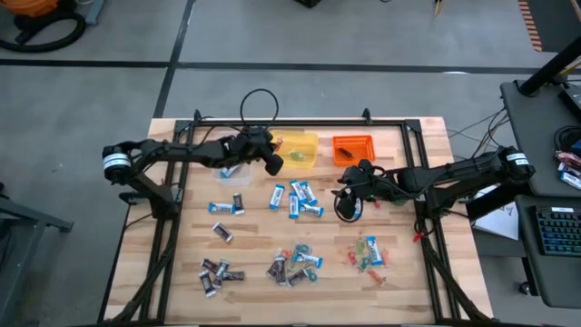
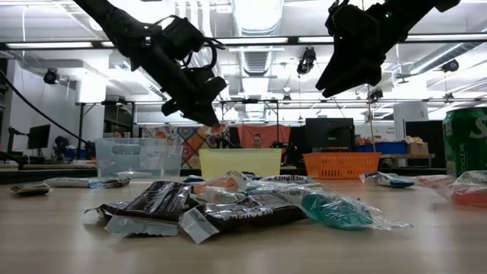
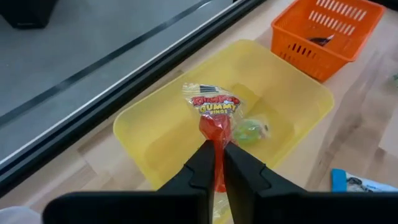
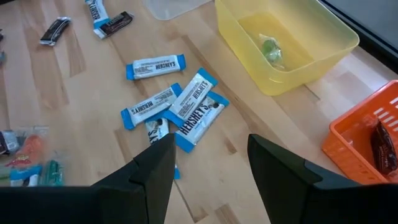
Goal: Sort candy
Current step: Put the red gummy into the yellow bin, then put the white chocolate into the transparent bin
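Observation:
My left gripper (image 3: 216,163) hangs over the yellow tub (image 3: 155,134), shut on a red gummy candy in a clear wrapper (image 3: 214,109). A green candy (image 3: 249,130) lies on the tub's floor. In the high view this gripper (image 1: 272,163) is at the tub's left rim (image 1: 302,148). My right gripper (image 4: 211,162) is open and holds nothing, above the table beside a cluster of blue-and-white candy bars (image 4: 180,106). Dark brown candy (image 1: 218,272) and small red, green and orange candy (image 1: 368,254) lie nearer the front. My left gripper pinches the red candy by the near end of its wrapper (image 3: 216,144) between its two fingers. The fingers slant downward, coming from the table's left side. The candy sticks out past the fingertips, lifted clear above the inside of the yellow tub.
An orange tub (image 1: 353,148) with a dark candy (image 4: 379,146) in it stands right of the yellow one. A clear tub (image 2: 137,156) stands left of it. A mixed heap of candy (image 1: 295,265) lies at the front centre. A black frame (image 1: 300,121) edges the table.

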You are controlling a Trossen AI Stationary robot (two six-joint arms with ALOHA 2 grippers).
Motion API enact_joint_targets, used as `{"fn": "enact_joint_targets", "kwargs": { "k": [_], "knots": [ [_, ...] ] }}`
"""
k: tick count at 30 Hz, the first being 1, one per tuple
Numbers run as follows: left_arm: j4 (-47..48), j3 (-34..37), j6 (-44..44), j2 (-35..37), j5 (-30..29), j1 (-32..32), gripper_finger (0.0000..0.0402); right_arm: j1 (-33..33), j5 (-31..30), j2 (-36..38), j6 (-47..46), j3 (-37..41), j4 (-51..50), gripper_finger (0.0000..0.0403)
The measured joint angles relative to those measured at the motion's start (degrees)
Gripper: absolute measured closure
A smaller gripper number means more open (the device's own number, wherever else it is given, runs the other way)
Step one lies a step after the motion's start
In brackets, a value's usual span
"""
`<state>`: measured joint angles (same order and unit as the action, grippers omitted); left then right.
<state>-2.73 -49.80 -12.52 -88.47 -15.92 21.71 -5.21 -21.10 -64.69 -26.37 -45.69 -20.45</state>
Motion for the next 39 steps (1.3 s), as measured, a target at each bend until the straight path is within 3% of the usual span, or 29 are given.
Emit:
{"fn": "enact_joint_targets", "kwargs": {
  "k": [14, 22, 28, 33, 39],
  "knots": [
    [-1.1, 0.0, -0.4, -0.2, 1.3, 0.0, 0.0315, 0.0, 0.0, 0.0, 0.9, 0.0, 0.3, 0.0211],
    [0.0, 0.0, -0.3, 4.2, 12.4, -3.3, 0.0313, 0.0, 0.0, 0.0, 0.6, 0.0, 0.2, 0.0211],
    [0.6, 0.0, -0.8, 7.5, 13.1, -6.0, 0.0313, 0.2, 0.0, 0.0, 2.2, 0.0, 0.8, 0.0211],
    [0.4, 0.0, -9.2, 10.7, 13.2, -7.5, 0.0313, 3.0, 2.1, 0.1, 1.3, 0.0, 3.2, 0.0211],
    [-0.6, 0.0, -7.8, 10.8, 13.1, -9.0, 0.0316, 4.5, 5.4, -0.6, 3.5, 0.0, 3.1, 0.0211]
  ]
}}
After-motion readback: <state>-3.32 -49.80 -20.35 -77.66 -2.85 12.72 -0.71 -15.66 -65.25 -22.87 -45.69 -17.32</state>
